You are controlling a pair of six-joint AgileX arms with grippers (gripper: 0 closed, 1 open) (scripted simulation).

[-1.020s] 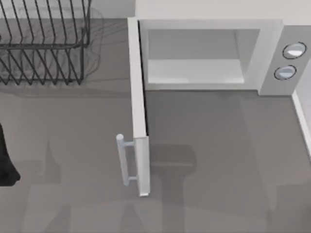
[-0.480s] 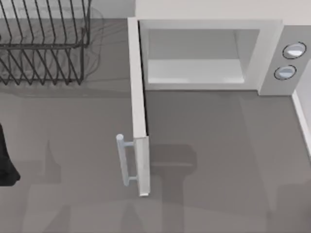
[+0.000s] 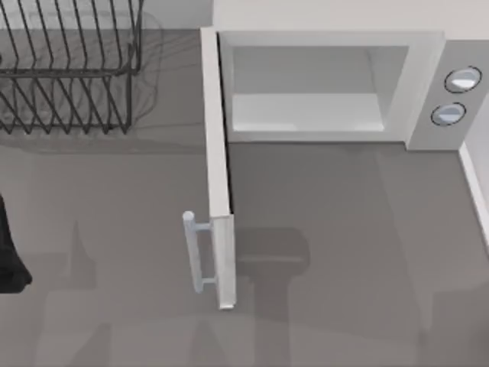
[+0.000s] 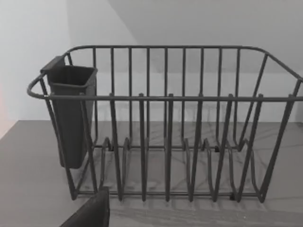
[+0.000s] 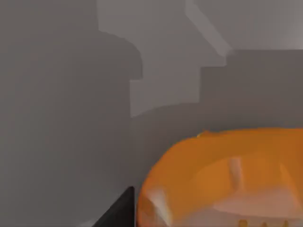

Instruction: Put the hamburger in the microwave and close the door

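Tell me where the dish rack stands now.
The dish rack stands at the far left of the table in the top view, left of the open door of the microwave; the left wrist view faces it.

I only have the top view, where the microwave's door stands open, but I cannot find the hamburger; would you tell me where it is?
Observer: The hamburger is right in front of the right wrist camera, close beside the right hand.
Operator: Is it gripped?
Observer: I cannot tell. Its orange top shows, with a cream band lower down and grey table behind it.
Operator: And what does the left wrist camera face?
Observer: The black wire dish rack, with a dark cutlery cup hung on one end. The left hand is in front of the rack, apart from it.
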